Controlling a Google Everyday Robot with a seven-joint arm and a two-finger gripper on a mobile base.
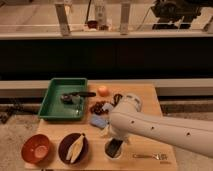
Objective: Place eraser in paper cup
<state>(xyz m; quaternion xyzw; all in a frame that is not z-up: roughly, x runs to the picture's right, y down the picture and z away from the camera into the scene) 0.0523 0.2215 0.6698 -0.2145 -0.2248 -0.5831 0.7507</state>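
Observation:
The small white paper cup [113, 151] stands near the front edge of the wooden table [150, 95], just right of the dark brown bowl. My gripper [115, 144] hangs at the end of the white arm [160, 127], which reaches in from the right. It sits directly over the cup's mouth, its tip well above the rim. The dark eraser shows inside the cup.
A green tray [50, 102] holding a dark tool stands back left. An orange [102, 90], a dark red cluster [99, 107] and a blue flat object [98, 120] lie mid-table. An orange-red bowl [36, 148] and the dark brown bowl [73, 148] sit front left, a fork [150, 156] front right.

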